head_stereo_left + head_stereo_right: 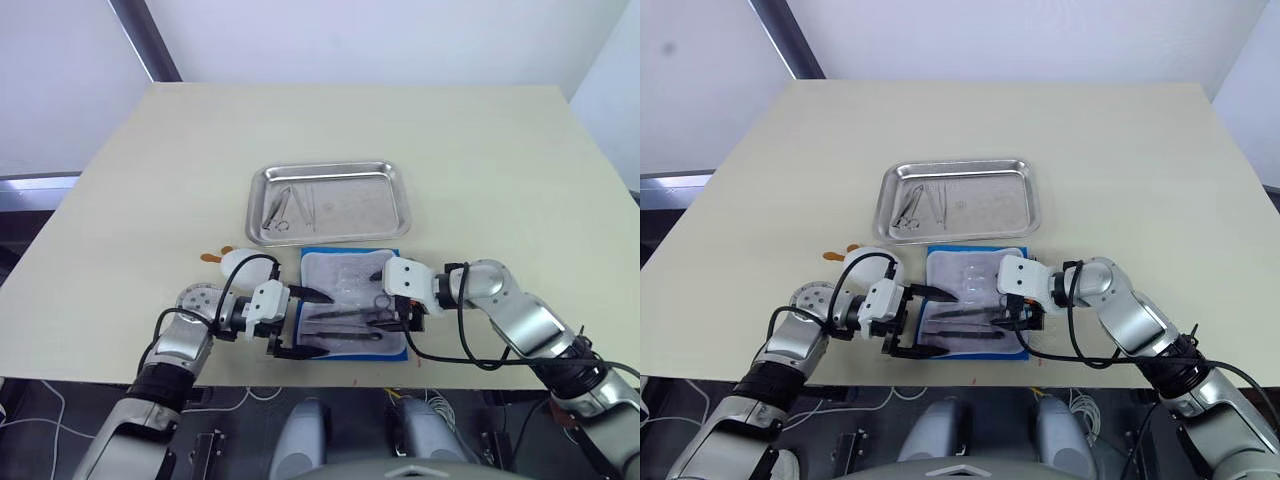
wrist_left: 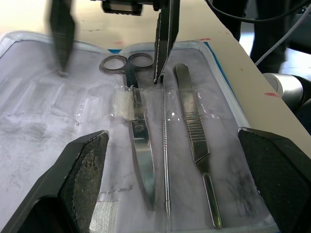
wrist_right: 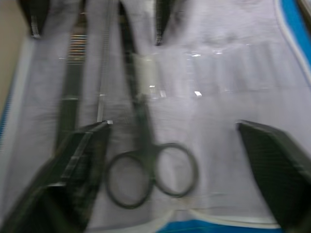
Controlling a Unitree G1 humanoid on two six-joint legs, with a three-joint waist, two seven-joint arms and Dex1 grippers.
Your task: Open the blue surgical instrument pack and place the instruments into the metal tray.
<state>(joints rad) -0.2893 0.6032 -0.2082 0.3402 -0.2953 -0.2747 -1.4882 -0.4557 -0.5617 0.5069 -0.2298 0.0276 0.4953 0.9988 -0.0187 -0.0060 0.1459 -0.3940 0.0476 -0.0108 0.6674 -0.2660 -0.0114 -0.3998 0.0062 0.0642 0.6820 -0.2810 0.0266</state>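
On the table: a pale cream table (image 1: 450,150) holds everything, with white walls behind it and a dark bar up in the left corner.
Writing: no words can be read anywhere (the pack lies open with its pale lining up, so only a thin blue edge shows).
Pack: the blue surgical instrument pack (image 1: 352,262) lies flat and open near the front edge of the table, just in front of the metal tray (image 1: 400,200).
Tools in the pack: ring-handled scissors (image 2: 136,121), a thin pointed probe (image 2: 165,160) and a flat-handled tool (image 2: 194,141) lie side by side on the lining, tucked under clear plastic bands.
Tray: some instruments (image 1: 290,205) already lie in its left part; they are too small to tell apart.
Toy: a white egg-shaped toy (image 1: 236,262) with orange feet sits just left of the pack, partly hidden by the left arm's cable.
Left pincer: the left gripper (image 1: 300,322) is spread wide at the pack's left edge, holding nothing.
Right pincer: the right gripper (image 2: 114,43) is also spread wide, reaching over the pack from the right side; one finger (image 2: 164,43) points down just beside the scissors' rings, and I cannot tell if it touches.
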